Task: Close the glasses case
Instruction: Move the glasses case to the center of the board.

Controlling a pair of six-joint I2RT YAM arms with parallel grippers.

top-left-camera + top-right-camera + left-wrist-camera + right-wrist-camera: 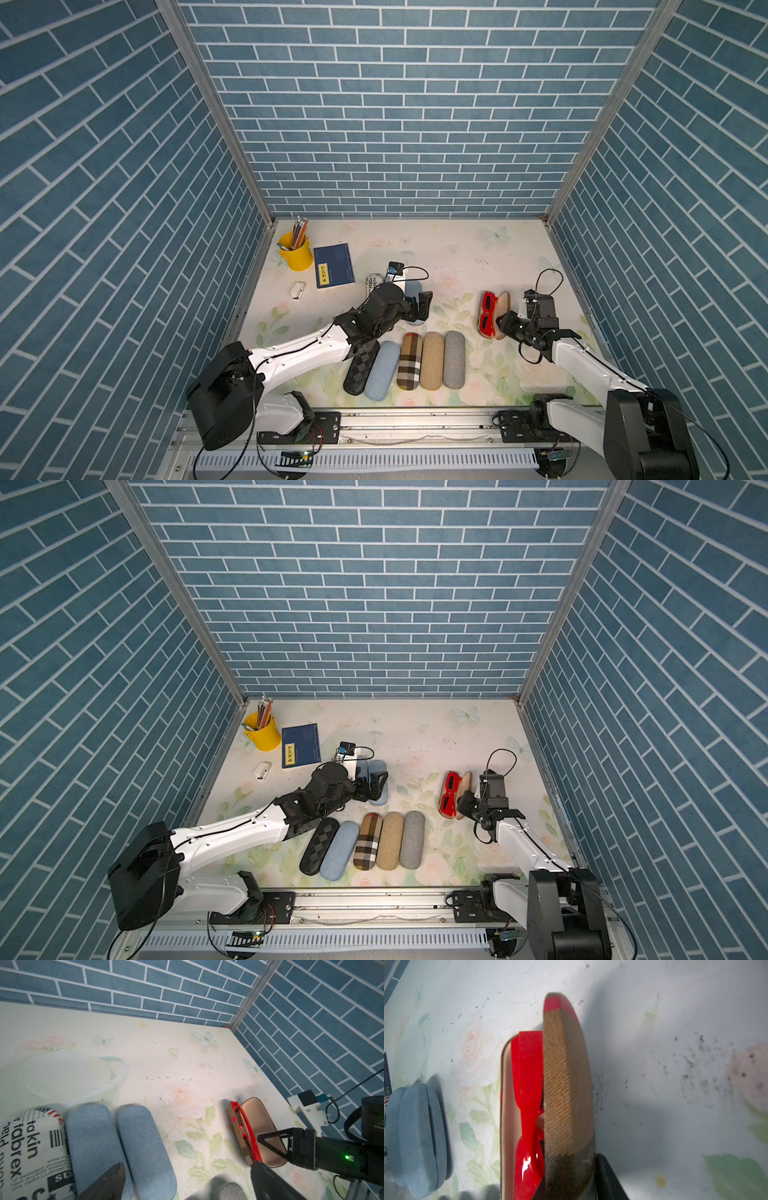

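The glasses case lies open at the right of the table, its tan woven lid standing up on edge. Red glasses rest in its pink-lined lower half. My right gripper is closing on the near end of the lid, one finger on each face. My left gripper hangs open mid-table, over two blue cases, holding nothing.
Several closed cases lie in a row near the front edge: black checkered, light blue, plaid, tan, grey. A newsprint case, blue notebook, yellow pencil cup and small white object sit back left.
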